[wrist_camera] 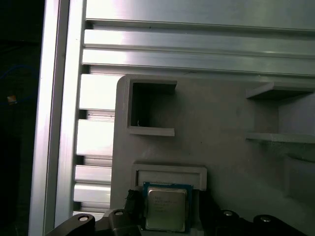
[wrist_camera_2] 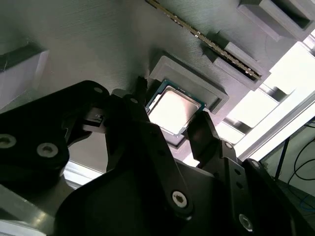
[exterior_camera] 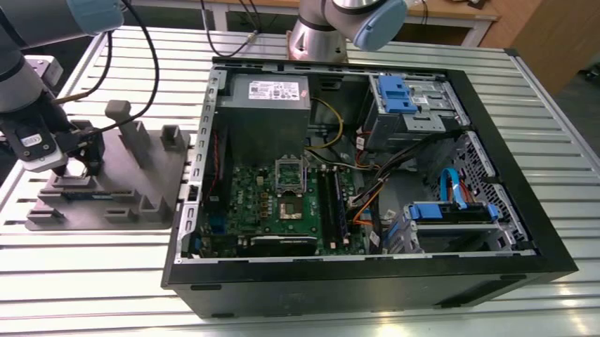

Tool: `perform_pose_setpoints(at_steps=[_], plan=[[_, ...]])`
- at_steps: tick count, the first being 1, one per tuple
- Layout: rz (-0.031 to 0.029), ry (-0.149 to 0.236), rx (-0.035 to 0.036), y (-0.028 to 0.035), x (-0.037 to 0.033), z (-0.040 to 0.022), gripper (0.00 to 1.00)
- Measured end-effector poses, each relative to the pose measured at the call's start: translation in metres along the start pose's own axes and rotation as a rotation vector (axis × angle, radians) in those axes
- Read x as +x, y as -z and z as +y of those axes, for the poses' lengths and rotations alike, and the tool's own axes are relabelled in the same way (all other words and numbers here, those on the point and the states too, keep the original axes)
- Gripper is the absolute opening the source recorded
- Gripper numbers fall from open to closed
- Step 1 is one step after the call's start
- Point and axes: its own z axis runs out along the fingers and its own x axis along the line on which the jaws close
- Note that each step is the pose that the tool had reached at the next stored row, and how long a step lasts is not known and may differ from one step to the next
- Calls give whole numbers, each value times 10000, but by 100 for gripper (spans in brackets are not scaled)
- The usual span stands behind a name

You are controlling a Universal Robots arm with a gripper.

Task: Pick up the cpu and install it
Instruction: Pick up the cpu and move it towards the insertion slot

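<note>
The cpu [wrist_camera_2: 173, 109], a small square chip with a shiny silver top and green rim, lies in a shallow nest at the corner of a grey fixture block [exterior_camera: 140, 179]. It is also seen in the first wrist view, cpu [wrist_camera: 166, 206]. My gripper [exterior_camera: 81, 170] is down over it at the exterior view's left. In the second wrist view its black fingertips [wrist_camera_2: 198, 129] stand on either side of the chip, but the gripper [wrist_camera_2: 170, 110] is not shut on it. The open motherboard socket [exterior_camera: 291, 208] sits in the computer case [exterior_camera: 375, 270].
The fixture has upright posts [exterior_camera: 120, 116] and slots, one holding a long memory stick [wrist_camera_2: 206, 42]. A second arm's base [exterior_camera: 319, 38] stands behind the case. The slatted aluminium table [exterior_camera: 84, 281] surrounds everything; cables and blue drive bays [exterior_camera: 403, 95] crowd the case's right side.
</note>
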Motion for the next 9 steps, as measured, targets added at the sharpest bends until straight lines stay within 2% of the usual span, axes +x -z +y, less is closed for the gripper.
perform_pose_setpoints(at_steps=[9], plan=[[3,1,6,16,5,0,60]])
